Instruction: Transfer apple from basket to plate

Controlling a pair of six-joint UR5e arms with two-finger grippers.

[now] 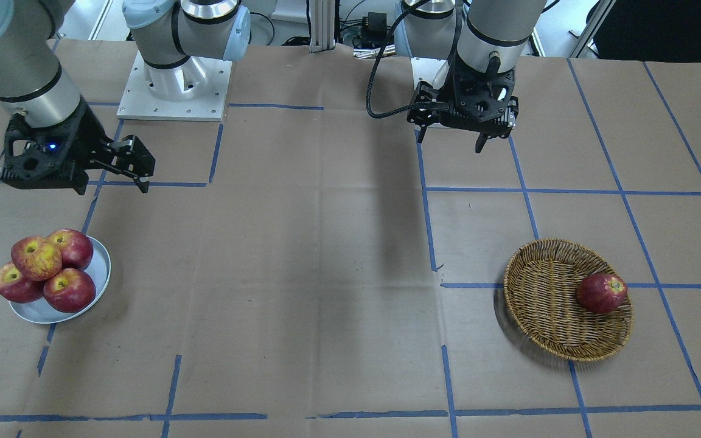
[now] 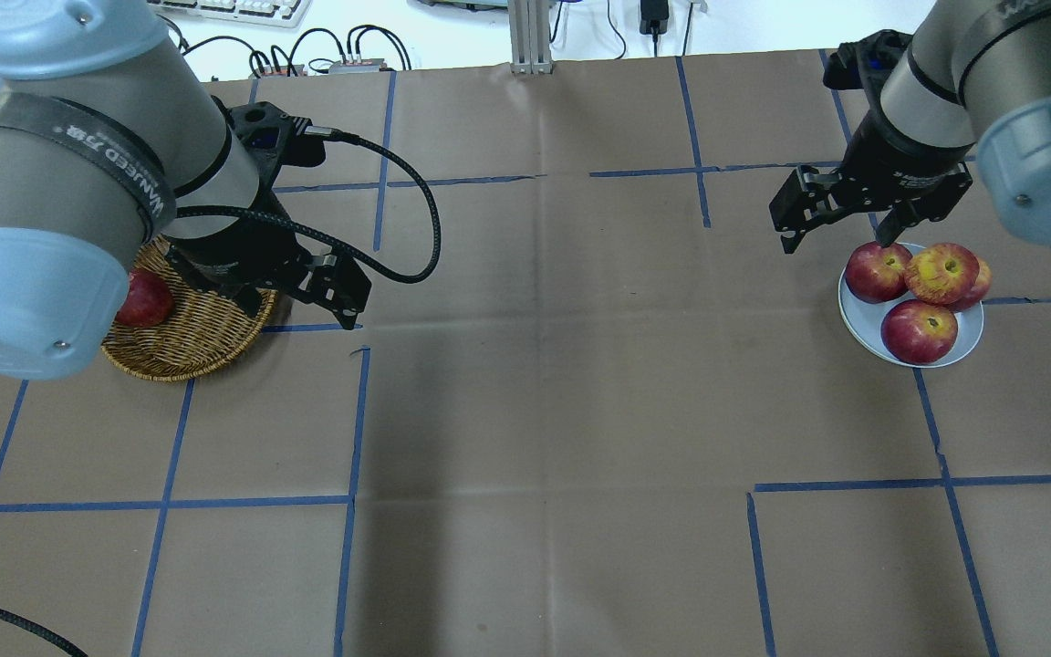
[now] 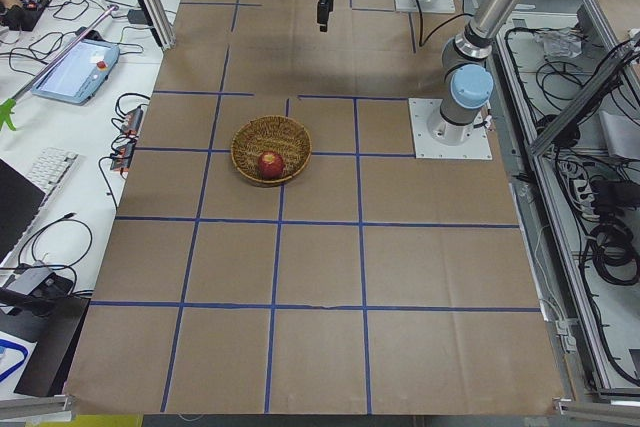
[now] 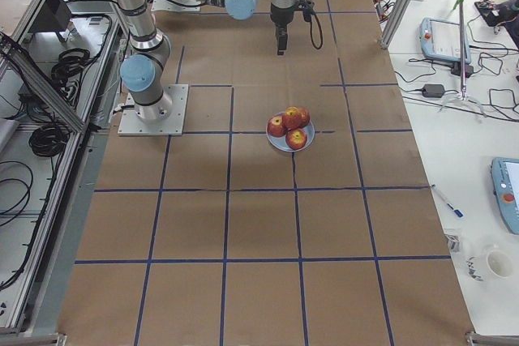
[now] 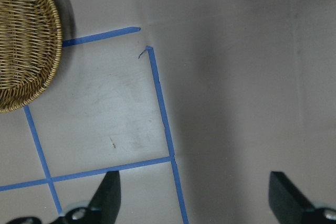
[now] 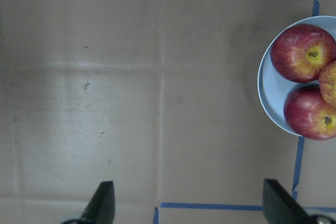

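Note:
The pale red, yellow-streaked apple (image 1: 36,257) lies on top of three deep-red apples on the small grey-white plate (image 1: 98,269); it also shows in the overhead view (image 2: 942,272). The wicker basket (image 1: 545,304) holds one dark red apple (image 1: 601,292). My right gripper (image 1: 140,173) is open and empty, hovering above the table beside the plate (image 6: 266,85), toward the table's middle. My left gripper (image 1: 451,141) is open and empty, raised above the paper beside the basket (image 5: 26,40). The left arm hides part of the basket in the overhead view (image 2: 188,342).
Brown paper with blue tape lines covers the table (image 2: 562,383). The arm bases (image 1: 174,85) stand at the robot's edge. Basket and plate sit at opposite ends, with bare paper between them. Cables and tablets lie off the table's ends.

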